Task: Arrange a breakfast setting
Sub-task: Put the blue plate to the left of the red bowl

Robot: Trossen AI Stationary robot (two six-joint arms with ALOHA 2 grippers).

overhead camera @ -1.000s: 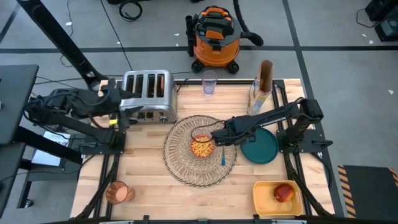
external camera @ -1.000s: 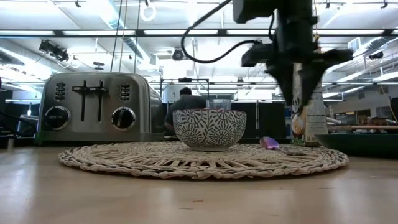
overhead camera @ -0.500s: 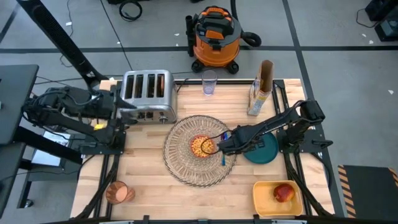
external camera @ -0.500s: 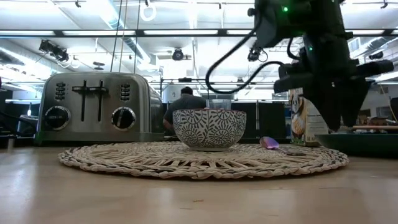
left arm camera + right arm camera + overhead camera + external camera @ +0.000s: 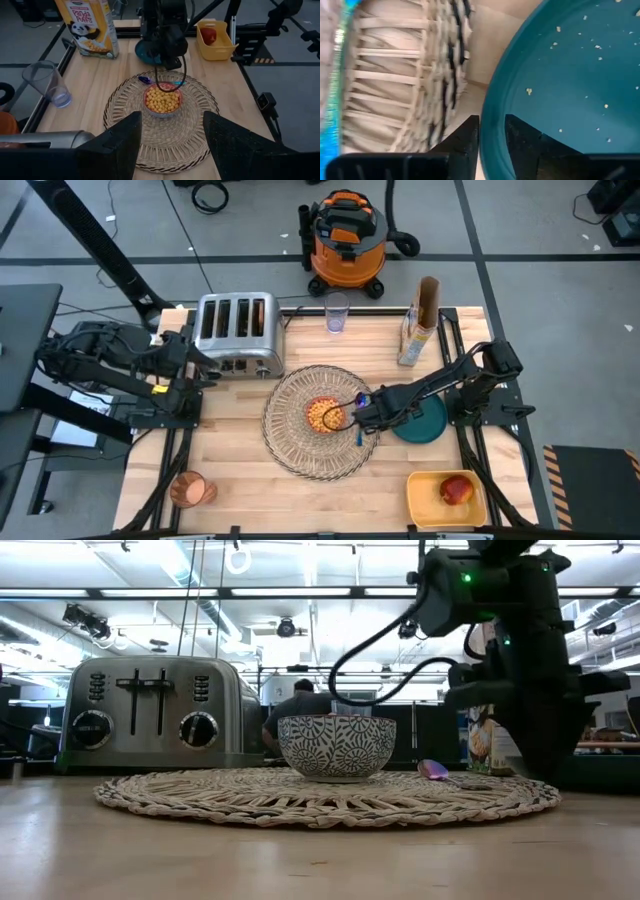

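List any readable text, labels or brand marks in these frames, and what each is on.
"Panda Puffs": on the cereal box, left wrist view; read with some doubt, above a panda picture.
Smaller print on that box: too small to read.
Toaster front, around its dials and buttons in the low view: markings too small to read.
Orange shop vacuum: any label is too small to read.
Nothing else legible.
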